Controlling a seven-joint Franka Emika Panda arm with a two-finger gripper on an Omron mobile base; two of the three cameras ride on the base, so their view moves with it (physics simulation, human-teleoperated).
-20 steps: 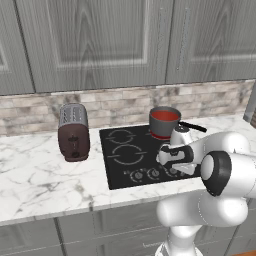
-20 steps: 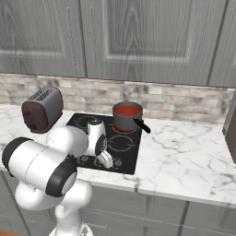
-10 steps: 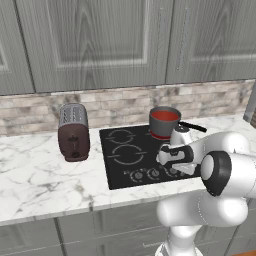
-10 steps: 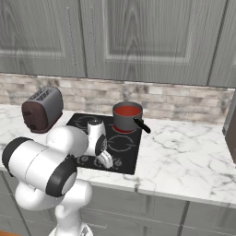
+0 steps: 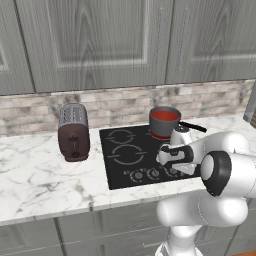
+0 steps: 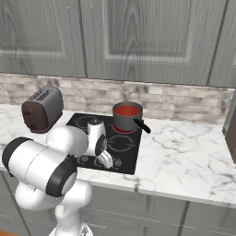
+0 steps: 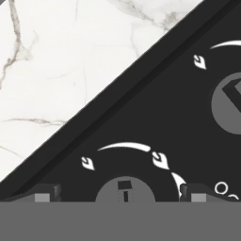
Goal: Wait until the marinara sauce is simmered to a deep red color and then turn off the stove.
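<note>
The marinara sauce (image 5: 165,115) (image 6: 127,110) shows as a smooth red surface in a small grey saucepan (image 5: 163,127) (image 6: 126,120) with a black handle, on the back right burner of the stove (image 5: 121,151) (image 6: 126,145). The stove is a flat black glass cooktop with a row of round knobs along its front edge. My gripper (image 5: 173,169) (image 6: 106,161) (image 7: 121,195) hangs open just over that row, pointing down. In the hand view its two fingertips (image 7: 47,193) stand on either side of one knob (image 7: 124,189), and a second knob (image 7: 229,104) lies further off.
A brown-and-silver toaster (image 5: 74,131) (image 6: 42,109) stands on the white marble counter (image 5: 35,175) (image 6: 184,152) left of the cooktop. Grey cabinets hang above a stone-tile backsplash. The counter's front edge runs close below the knob row.
</note>
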